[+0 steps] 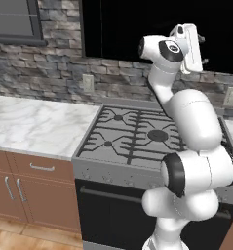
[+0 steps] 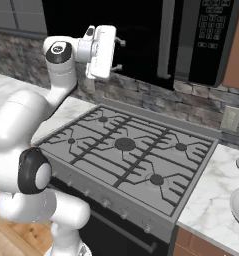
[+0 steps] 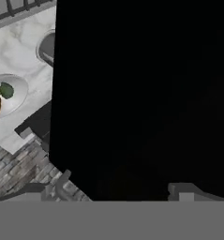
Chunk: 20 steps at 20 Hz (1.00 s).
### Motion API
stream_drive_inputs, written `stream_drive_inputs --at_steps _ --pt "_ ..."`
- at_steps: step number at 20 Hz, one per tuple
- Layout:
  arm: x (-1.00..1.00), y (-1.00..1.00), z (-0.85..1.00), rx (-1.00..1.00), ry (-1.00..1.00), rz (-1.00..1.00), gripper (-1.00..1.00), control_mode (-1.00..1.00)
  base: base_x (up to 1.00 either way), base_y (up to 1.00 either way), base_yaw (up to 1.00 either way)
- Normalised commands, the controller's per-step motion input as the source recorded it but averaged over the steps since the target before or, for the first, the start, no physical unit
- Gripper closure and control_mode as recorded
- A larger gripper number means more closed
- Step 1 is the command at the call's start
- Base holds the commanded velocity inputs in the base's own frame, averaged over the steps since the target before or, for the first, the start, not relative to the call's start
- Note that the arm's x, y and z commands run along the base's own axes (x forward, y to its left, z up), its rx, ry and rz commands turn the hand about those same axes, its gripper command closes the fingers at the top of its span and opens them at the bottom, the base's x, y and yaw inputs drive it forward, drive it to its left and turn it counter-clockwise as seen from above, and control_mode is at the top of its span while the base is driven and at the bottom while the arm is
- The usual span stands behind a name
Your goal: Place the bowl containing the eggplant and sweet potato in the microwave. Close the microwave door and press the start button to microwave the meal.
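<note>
Gripper [image 2: 120, 54] sits spread and empty against the microwave door [image 3: 141, 93], which swings toward the microwave [image 2: 191, 35]. You can't see the brown bowl anywhere; shut now and it may cook empty. White bowl [image 3: 12, 96] with broccoli [image 3: 6, 90] isn't yours.

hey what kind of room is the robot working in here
A home kitchen, rendered in simulation. A gas stove with black grates sits between marble counters, a black microwave hangs above it against a stone backsplash, and wooden cabinets run below the counter.
</note>
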Motion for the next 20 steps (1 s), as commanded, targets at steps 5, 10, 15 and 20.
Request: stream_drive_inputs --at_steps 5,10,15,20 --pt "0.69 -0.64 0.0 0.04 0.12 0.04 -1.0 -1.0 0.0 0.0 0.0" --pt "0.62 -0.64 0.0 0.07 0.12 0.09 -1.0 -1.0 0.0 0.0 0.0" --pt "0.25 -0.71 0.0 0.09 0.09 0.18 -1.0 -1.0 0.0 0.0 0.0" --pt "-0.58 -0.67 0.01 0.21 -0.14 0.25 -1.0 -1.0 0.0 0.0 0.0"
